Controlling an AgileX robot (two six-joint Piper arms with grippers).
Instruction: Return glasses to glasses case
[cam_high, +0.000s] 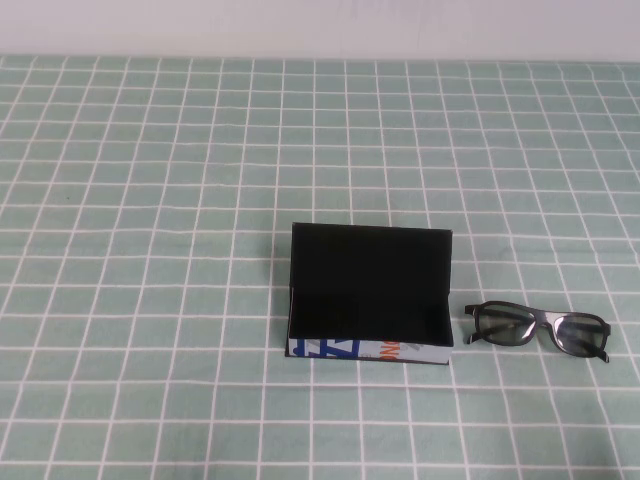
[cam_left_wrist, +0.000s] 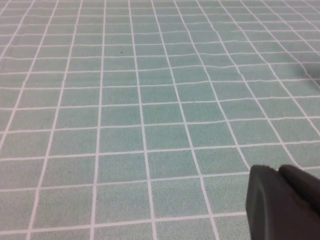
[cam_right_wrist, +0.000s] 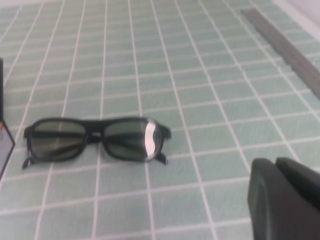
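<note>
The glasses case (cam_high: 370, 290) stands open at the table's middle, its black flap lid upright at the back and its white, blue and orange front edge toward me. Its inside shows black, with nothing visible in it. The black glasses (cam_high: 540, 328) lie on the cloth just right of the case, apart from it, arms folded. The right wrist view shows the glasses (cam_right_wrist: 95, 132) ahead of my right gripper (cam_right_wrist: 274, 162), which is shut and empty, and a sliver of the case (cam_right_wrist: 2, 150). My left gripper (cam_left_wrist: 278, 170) is shut and empty over bare cloth. Neither arm shows in the high view.
A green cloth with a white grid (cam_high: 150, 250) covers the table. A white wall runs along the far edge (cam_high: 320, 25). A grey strip (cam_right_wrist: 285, 50) marks the table's right edge in the right wrist view.
</note>
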